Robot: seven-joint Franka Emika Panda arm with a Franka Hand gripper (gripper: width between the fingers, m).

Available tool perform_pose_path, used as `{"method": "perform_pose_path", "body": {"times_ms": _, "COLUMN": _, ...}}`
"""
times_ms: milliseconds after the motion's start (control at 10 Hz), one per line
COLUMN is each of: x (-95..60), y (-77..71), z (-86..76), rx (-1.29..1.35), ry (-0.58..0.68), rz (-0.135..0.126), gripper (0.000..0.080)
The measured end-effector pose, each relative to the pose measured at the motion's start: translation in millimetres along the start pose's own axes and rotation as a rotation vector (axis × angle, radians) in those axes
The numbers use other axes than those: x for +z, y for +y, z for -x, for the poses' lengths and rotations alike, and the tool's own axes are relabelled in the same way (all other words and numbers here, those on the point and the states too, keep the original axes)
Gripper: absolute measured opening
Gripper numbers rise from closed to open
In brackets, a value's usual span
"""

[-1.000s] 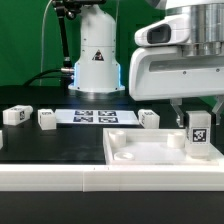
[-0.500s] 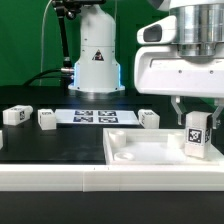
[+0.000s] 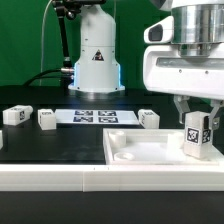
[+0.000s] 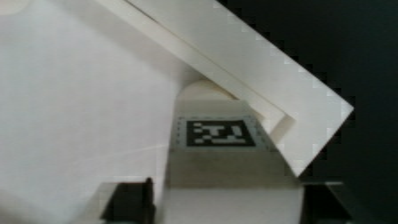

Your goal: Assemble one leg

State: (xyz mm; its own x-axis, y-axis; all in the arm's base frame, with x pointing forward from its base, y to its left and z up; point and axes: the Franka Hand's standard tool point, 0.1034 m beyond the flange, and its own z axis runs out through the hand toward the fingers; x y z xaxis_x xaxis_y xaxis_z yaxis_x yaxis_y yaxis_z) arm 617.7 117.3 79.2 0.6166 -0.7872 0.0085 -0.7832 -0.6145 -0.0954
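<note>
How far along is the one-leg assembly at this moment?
Done: the leg is off the table and upright at the white panel corner on the exterior view's right. In hand: the gripper is letting go of it; the wrist view shows its tag between the fingers. Left: seating, which cannot be confirmed here. Four spare legs lie on the table.

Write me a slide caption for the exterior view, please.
The gripper releases the tagged leg at a corner of the white panel.
</note>
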Motion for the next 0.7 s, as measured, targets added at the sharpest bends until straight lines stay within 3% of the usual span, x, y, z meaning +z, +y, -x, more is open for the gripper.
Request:
{"method": "perform_pose_path", "body": {"times_ms": 100, "x": -0.3, "y": -0.1, "z": -0.3, "rx": -0.060, "ry": 0.000, "rz": 0.000, "gripper": 0.0490}}
{"method": "perform_pose_path", "body": {"times_ms": 200, "x": -0.3, "y": 0.9, "z": -2.1, "rx": -0.194, "ry": 0.001, "rz": 0.000, "gripper": 0.0613}}
{"method": "perform_pose_path", "body": {"times_ms": 700, "x": -0.4, "y": -1.9, "z": -0.8, "rx": -0.770, "ry": 0.019, "rz": 0.024, "gripper": 0.0648}}
